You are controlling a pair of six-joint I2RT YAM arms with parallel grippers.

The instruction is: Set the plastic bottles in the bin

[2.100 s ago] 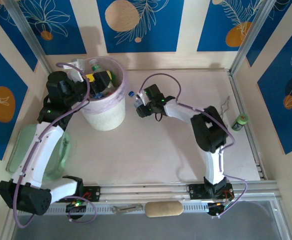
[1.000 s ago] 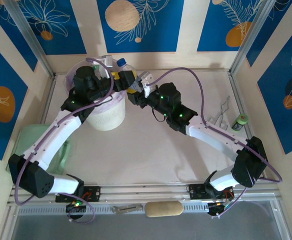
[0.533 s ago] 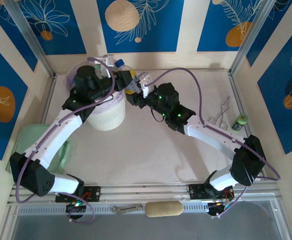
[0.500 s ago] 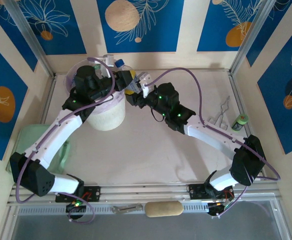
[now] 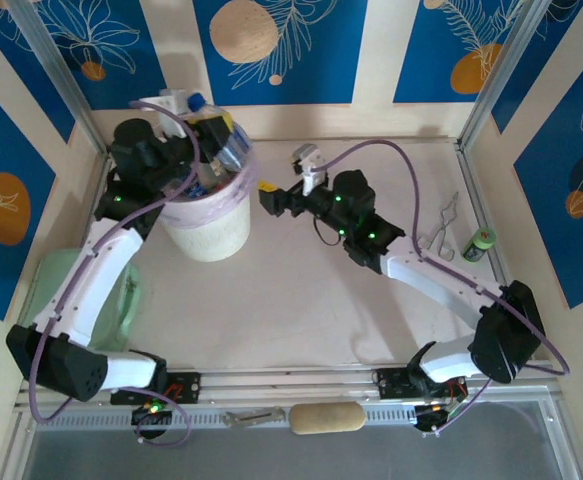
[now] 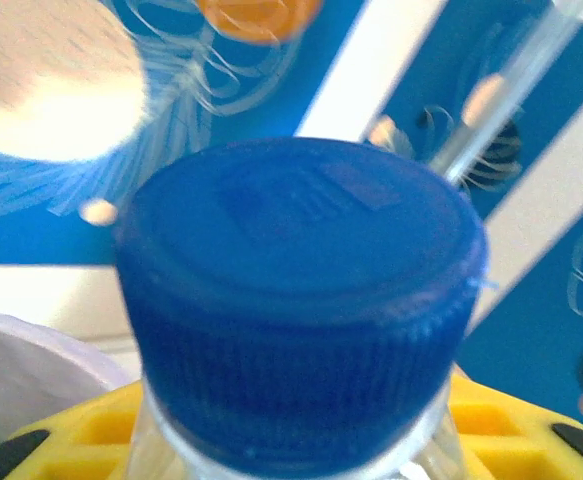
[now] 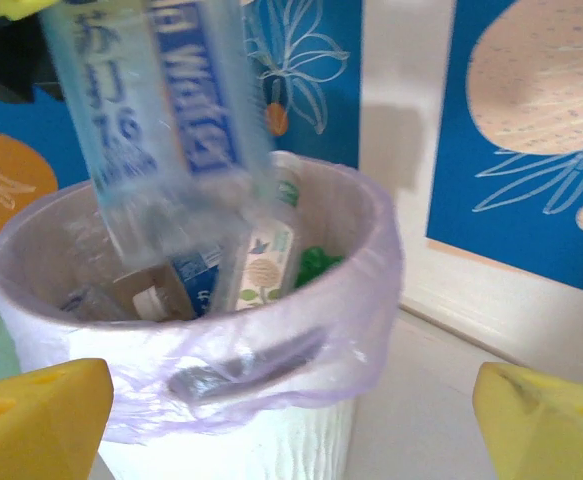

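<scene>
Blue leaf-patterned panels (image 5: 271, 50) wall in a pale table (image 5: 311, 300), and we see no loose bottles lying on it, so we judge the job nearly finished. Several bottles (image 7: 261, 250) already sit packed inside the white bin (image 5: 211, 225) with its lilac liner (image 7: 271, 370). One more bottle (image 7: 161, 130), clear with a blue label and blue cap (image 6: 301, 300), hangs above the bin's mouth, pinched near its neck by the left gripper (image 5: 216, 125). The right gripper (image 5: 269, 200) sits just beside the bin, its yellow fingertips (image 7: 41, 410) spread wide, holding nothing. Dropping that bottle looks like all that remains.
</scene>
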